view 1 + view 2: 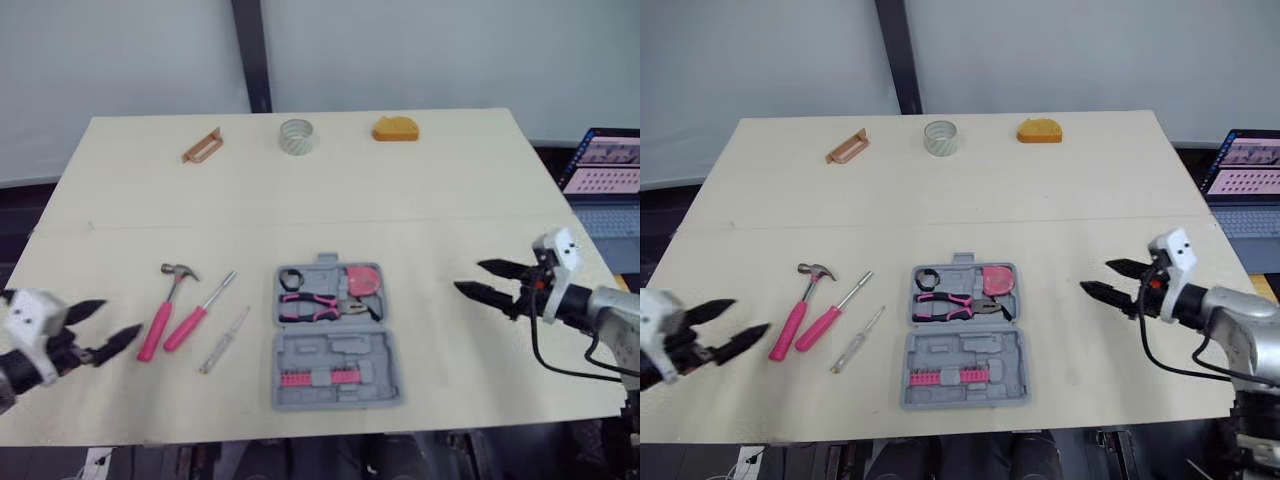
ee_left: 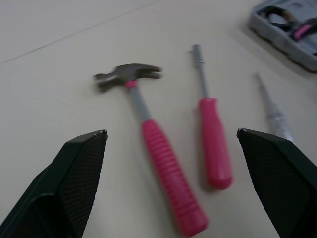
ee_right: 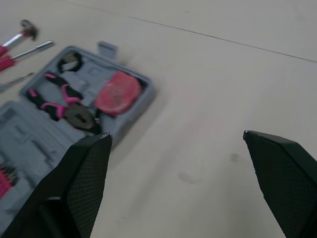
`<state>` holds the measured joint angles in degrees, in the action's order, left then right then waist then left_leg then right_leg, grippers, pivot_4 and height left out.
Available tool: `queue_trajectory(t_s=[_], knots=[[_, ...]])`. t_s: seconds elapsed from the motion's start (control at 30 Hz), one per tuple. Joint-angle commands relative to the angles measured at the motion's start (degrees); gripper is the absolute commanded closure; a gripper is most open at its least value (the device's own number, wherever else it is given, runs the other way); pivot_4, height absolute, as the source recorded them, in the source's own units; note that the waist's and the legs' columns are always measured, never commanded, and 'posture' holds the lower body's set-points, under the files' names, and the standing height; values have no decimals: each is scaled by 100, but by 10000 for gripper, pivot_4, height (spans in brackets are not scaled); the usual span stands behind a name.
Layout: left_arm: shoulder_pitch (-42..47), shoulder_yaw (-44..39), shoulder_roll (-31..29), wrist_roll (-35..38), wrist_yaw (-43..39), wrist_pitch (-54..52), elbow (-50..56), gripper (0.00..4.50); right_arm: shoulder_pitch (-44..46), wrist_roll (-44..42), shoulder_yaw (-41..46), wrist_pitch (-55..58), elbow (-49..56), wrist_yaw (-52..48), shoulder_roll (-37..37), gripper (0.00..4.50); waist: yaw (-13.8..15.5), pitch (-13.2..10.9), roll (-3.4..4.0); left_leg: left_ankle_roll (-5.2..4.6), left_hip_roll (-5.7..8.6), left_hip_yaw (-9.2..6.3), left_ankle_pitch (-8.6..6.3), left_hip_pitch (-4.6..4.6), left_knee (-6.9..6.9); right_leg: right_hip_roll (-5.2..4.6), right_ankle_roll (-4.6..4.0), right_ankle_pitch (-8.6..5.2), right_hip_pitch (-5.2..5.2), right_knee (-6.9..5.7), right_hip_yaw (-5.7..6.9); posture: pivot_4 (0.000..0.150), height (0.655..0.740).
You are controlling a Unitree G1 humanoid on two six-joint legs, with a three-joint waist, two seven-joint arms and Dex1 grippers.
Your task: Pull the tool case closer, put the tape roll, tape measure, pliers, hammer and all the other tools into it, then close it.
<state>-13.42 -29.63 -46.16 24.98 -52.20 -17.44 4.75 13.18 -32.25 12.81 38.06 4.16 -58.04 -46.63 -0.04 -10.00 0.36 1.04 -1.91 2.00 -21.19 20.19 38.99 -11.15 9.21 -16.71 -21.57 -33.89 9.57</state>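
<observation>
The grey tool case (image 1: 333,332) lies open near the table's front middle, holding pink-handled pliers (image 1: 318,305), a red tape measure (image 1: 363,280) and a small black tape roll (image 1: 290,279). Left of it lie a pink-handled hammer (image 1: 165,308), a pink screwdriver (image 1: 198,313) and a clear-handled screwdriver (image 1: 223,340). My left gripper (image 1: 105,329) is open, empty, just left of the hammer (image 2: 156,144). Right of the case (image 3: 74,129), my right gripper (image 1: 486,279) hovers open and empty, pointing at it.
At the table's far edge sit a brown bracket-like piece (image 1: 201,146), a pale tape roll (image 1: 297,136) and an orange block (image 1: 396,129). A laptop (image 1: 605,175) stands off the table's right side. The table (image 1: 320,215) has bare surface across its middle.
</observation>
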Motion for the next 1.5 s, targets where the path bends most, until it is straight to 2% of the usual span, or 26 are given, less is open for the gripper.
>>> queue_trajectory(t_s=[0.03,0.2,0.33,0.53,0.77,1.23,1.5], knots=[[77,558,-64,76,-201,-205,682,0,173,-298,-506,267,924,-186,57,312,0,0,0,0,0,0,0,-1,0,0,0,0,0,0,-1,1500,7400],[298,1305,119,-147,20,-380,949,0,507,-54,-1353,95,1553,-317,101,312,0,0,0,0,1,3,-2,-2,0,2,0,0,-2,1,-8,1500,7400],[263,1487,389,-161,356,-537,1089,0,827,-9,-1690,46,1796,-316,198,312,1,-1,-2,-1,1,4,-3,0,1,3,0,0,-3,2,-12,1500,7400],[25,1826,689,-725,896,-235,1240,0,1166,54,-1802,-61,1751,-263,321,312,16,-2,-8,-2,2,6,-4,-1,6,4,1,1,-3,2,-18,1500,7400],[-55,1977,1264,-1186,1802,-282,1512,0,1036,150,-1857,-265,1746,-338,269,312,26,-2,-11,-2,1,5,-3,0,9,5,1,1,-2,1,-20,1500,7400],[-175,2180,1616,-1530,2369,-482,1471,0,985,221,-1916,-390,1682,-357,302,312,27,-1,-12,-2,1,6,-4,0,9,5,1,1,-2,1,-20,1500,7400],[-338,2293,1703,-1447,2191,-324,1460,0,1023,250,-1950,-395,1652,-350,354,312,23,-1,-13,-2,1,6,-4,0,9,5,1,1,-2,2,-21,1500,7400]])
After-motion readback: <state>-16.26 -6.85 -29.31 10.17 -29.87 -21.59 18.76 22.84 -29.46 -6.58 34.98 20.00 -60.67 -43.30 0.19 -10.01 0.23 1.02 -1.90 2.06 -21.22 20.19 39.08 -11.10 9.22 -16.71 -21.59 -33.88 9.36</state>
